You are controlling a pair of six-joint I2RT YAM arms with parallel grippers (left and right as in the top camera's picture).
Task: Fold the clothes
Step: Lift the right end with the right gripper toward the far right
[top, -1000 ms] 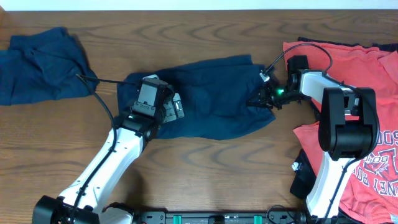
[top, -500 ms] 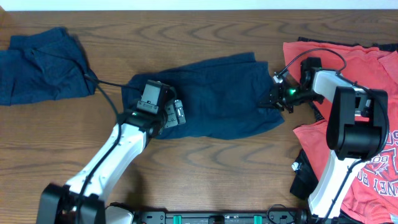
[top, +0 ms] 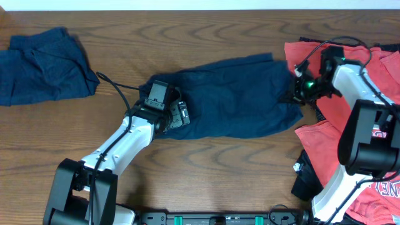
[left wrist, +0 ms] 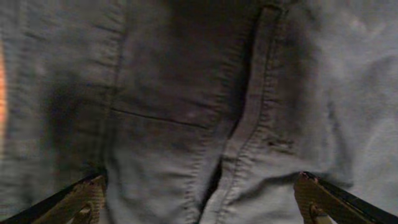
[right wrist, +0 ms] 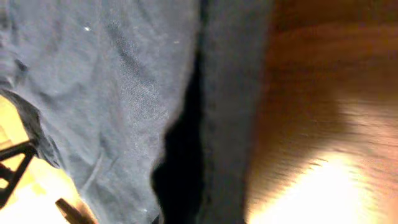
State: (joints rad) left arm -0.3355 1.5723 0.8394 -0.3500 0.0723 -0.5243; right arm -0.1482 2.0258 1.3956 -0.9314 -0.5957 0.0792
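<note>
My right hand (top: 299,94) pinches the navy shirt (top: 237,103) by its edge; my left hand (top: 179,115) gapes wide, shirt beneath it.

Dark navy cloth (right wrist: 112,93) fills the left and centre of the frame, its weave softly blurred. A deep black crease runs down it from the top centre to the bottom edge. The right side shows the brown wooden table (right wrist: 329,93), with bright glare at lower right. A pale yellowish patch and thin dark struts sit at lower left, too blurred to identify.
</note>
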